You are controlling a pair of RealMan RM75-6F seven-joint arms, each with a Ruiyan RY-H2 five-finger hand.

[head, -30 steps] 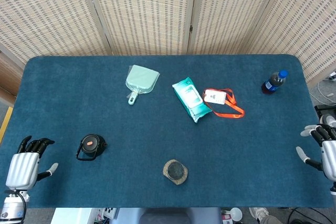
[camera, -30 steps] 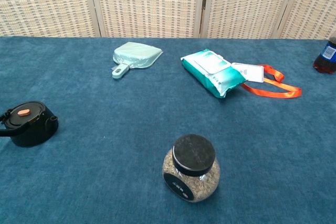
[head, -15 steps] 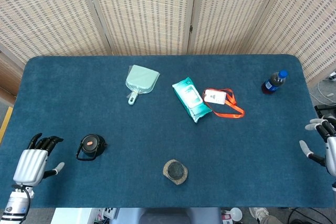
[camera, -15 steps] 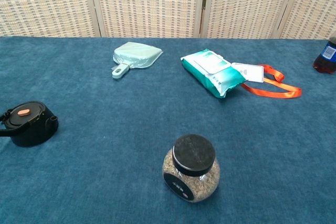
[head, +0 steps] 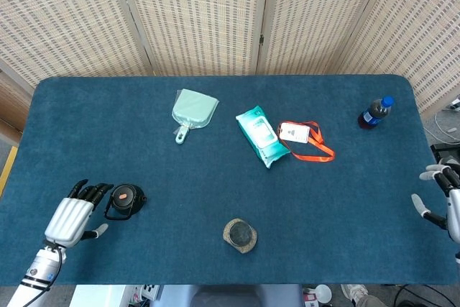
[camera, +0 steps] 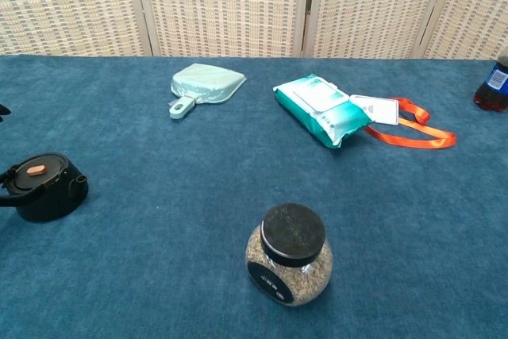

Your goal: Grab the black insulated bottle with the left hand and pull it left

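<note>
On the worktop [head: 215, 199], the bottle [head: 126, 200] stands at the near left, just right of my left hand [head: 72, 218], whose fingertips are close beside it. The jar [head: 239, 234] stands near the front edge, about midway across and well right of the bottle. Far from me, left of centre, lies the dustpan [head: 192, 112]. To its right lies the wipes pack [head: 261, 135], and the badge with its lanyard [head: 305, 139] lies just right of the pack, touching it or nearly so. The drink bottle [head: 375, 113] stands at the far right. My right hand [head: 444, 199] sits off the right edge, well apart from everything.
</note>
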